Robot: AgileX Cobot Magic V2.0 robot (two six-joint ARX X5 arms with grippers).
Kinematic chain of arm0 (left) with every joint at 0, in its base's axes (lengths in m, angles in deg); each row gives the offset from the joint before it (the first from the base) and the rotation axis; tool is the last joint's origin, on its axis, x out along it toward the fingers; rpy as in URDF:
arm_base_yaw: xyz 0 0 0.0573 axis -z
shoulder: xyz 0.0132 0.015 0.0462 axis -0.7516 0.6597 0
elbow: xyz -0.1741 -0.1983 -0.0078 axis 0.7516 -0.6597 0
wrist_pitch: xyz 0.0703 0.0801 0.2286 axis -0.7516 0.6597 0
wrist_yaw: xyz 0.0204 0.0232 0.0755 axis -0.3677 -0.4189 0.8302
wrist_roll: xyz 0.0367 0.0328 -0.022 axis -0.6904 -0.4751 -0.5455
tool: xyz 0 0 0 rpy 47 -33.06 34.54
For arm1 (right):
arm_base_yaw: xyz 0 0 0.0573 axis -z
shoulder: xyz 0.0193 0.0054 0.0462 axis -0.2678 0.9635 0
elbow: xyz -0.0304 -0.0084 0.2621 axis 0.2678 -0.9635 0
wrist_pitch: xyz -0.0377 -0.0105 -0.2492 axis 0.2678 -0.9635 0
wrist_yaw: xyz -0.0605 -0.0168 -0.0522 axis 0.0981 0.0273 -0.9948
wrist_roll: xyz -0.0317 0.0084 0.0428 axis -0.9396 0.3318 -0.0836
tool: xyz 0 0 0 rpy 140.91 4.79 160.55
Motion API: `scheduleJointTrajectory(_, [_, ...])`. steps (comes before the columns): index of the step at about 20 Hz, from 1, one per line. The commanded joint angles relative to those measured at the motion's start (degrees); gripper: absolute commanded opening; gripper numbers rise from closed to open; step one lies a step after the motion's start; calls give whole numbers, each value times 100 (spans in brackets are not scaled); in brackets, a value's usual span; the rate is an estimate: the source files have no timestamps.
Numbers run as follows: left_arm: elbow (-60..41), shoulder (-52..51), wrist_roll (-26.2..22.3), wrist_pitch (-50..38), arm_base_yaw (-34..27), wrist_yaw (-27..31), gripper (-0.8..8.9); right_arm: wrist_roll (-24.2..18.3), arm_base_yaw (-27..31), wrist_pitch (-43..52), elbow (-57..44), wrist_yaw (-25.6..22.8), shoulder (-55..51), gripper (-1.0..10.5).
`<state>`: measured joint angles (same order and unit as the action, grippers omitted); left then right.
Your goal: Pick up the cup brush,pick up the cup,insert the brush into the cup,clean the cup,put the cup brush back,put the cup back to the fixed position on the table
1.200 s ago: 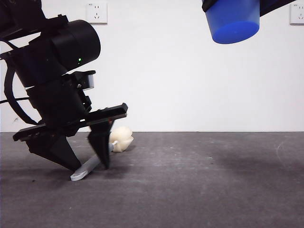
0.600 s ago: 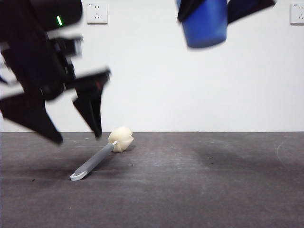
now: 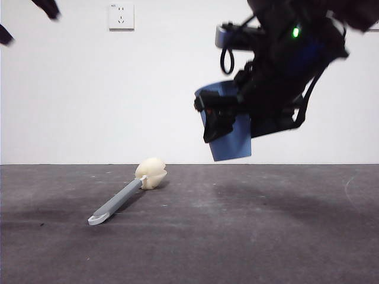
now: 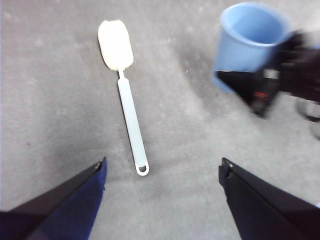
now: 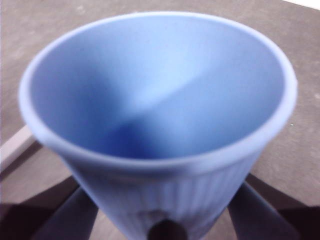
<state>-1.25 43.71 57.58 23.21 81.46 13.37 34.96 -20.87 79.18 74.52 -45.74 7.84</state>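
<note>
1. Brush status: the cup brush [image 3: 127, 196] is lying flat on the table [image 3: 249, 236], its cream sponge head pointing toward the back wall and its looped handle end toward the front camera. Nothing is touching it, so you can judge the step of putting it back as done.

2. Left arm status: the left gripper [image 4: 162, 195] is hanging high above the brush with its jaws spread wide and nothing between them. In the front view it is showing only as black tips at the top left corner. You are looking at an arm that is out of the work.

3. Cup status: the cup [image 3: 227, 131] is hanging in the air, clear of the table, tilted, with its narrower base pointing downward. The right gripper [image 5: 162, 227] is clamping it on the ribbed wall, one jaw on each side; its inside is appearing empty in the right wrist view.

4. Position: the cup is sitting to the right of the brush in the front view, well apart from it.

5. Remaining work, by judgement: you are left with the last step only, setting the cup upright at its fixed place on the table and letting it go.

6. Risk: the tilt is needing correction before the base is meeting the surface.
</note>
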Motion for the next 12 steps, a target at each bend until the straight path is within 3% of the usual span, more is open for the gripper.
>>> scheduleJointTrajectory(1, [-26, -376, -63, 186, -9, 149, 378, 120, 173, 450, -42, 57, 339, -17])
scheduleJointTrajectory(6, [-26, -671, -46, 321, -9, 142, 378, 267, 535, 1480, -186, 525, 975, -17])
scheduleJointTrajectory(12, [-26, -671, -52, 317, -9, 197, 378, 267, 802, 2002, -197, 911, 1587, -17])
